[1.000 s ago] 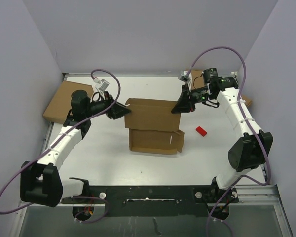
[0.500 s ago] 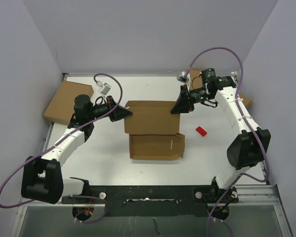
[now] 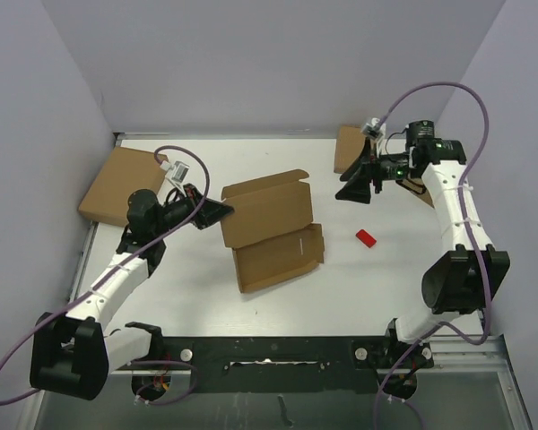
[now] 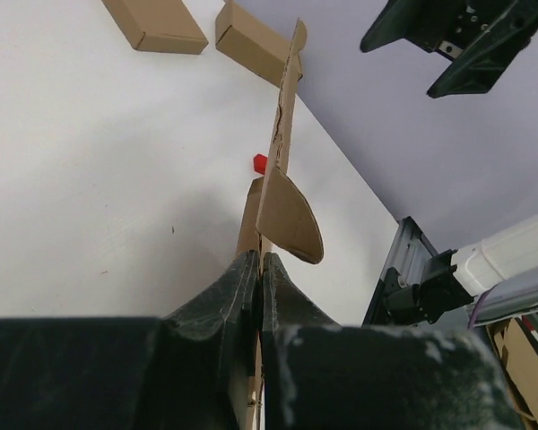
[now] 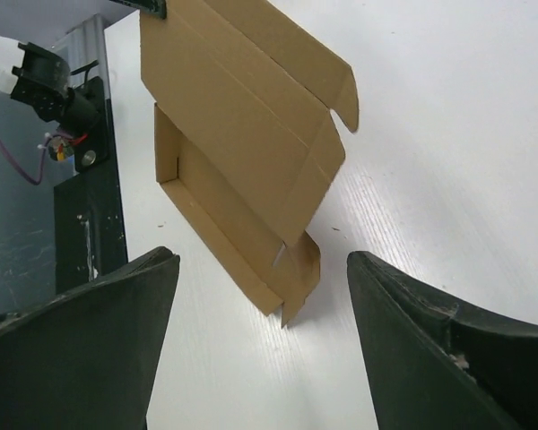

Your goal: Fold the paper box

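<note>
Paper box (image 3: 269, 228): smooth brown die-cut cardboard, lid panel raised over a shallow tray, on the white table (image 3: 386, 296). Left gripper (image 3: 226, 210) is clenched on the box's left edge, grasping a thin panel bearing a rounded tab. Right gripper (image 3: 343, 193) is released, jaws spread, right of the box and clear of it.

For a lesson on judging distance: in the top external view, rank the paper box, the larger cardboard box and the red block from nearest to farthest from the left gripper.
1. Paper box, table centre: the left gripper is shut on its left edge.
2. Larger cardboard box, far left, by the wall.
3. Red block, to the right, beyond the paper box.
</note>
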Motion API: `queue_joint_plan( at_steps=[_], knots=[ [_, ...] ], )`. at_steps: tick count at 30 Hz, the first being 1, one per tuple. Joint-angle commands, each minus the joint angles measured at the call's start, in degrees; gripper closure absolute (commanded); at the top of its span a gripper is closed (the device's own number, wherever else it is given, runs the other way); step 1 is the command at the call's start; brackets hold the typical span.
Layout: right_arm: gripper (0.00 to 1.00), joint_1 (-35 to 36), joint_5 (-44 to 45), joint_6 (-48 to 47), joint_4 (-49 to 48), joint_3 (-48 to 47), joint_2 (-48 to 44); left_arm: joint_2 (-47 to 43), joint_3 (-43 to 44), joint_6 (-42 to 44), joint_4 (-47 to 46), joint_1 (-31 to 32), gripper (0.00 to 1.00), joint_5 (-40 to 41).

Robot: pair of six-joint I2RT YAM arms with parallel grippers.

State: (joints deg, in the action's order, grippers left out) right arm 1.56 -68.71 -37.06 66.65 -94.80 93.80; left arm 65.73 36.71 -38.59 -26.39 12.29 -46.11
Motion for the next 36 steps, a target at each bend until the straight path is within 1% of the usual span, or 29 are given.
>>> queue_joint_plan(
  at_steps=[1,7,10,16,19,24,26,31,36],
  knots=[
    [0.22,-3.08,-3.45,-0.49,-2.45,1.82,-7.00,-3.62,-0.92,-1.94,0.30,-0.18,1.00,5.63],
    [0.22,-3.85,-2.23,0.84,-9.27,10.37,-12.25,-6.17,-1.63,-2.07,5.08,-0.67,1.00,9.01],
    [0.22,-3.85,-1.14,1.10,-11.98,13.43,-13.88,-7.17,-1.72,-2.15,7.47,-0.84,1.00,12.17],
    [0.22,-3.79,0.84,1.16,-16.89,19.09,-13.82,-8.68,-1.26,-2.07,11.36,-0.96,1.00,15.28],
    [0.22,-3.21,1.58,1.45,-19.96,21.55,-12.39,-8.65,-1.27,-1.78,12.81,-0.96,1.00,16.06],
    [0.23,0.98,9.89,5.16,-26.56,25.42,-8.37,-9.36,-2.81,0.49,12.69,-1.02,1.00,16.16],
    [0.23,2.03,11.70,7.73,-29.22,26.68,-6.47,-10.12,-3.76,1.67,12.25,-1.06,1.00,16.17],
    [0.24,2.34,12.13,12.83,-33.28,28.39,0.46,-10.36,-5.85,2.29,10.57,-1.40,1.00,15.15],
    [0.25,3.75,11.40,13.80,-33.44,28.70,5.86,-10.79,-7.81,2.50,7.33,-1.45,1.00,14.55]
  ],
)
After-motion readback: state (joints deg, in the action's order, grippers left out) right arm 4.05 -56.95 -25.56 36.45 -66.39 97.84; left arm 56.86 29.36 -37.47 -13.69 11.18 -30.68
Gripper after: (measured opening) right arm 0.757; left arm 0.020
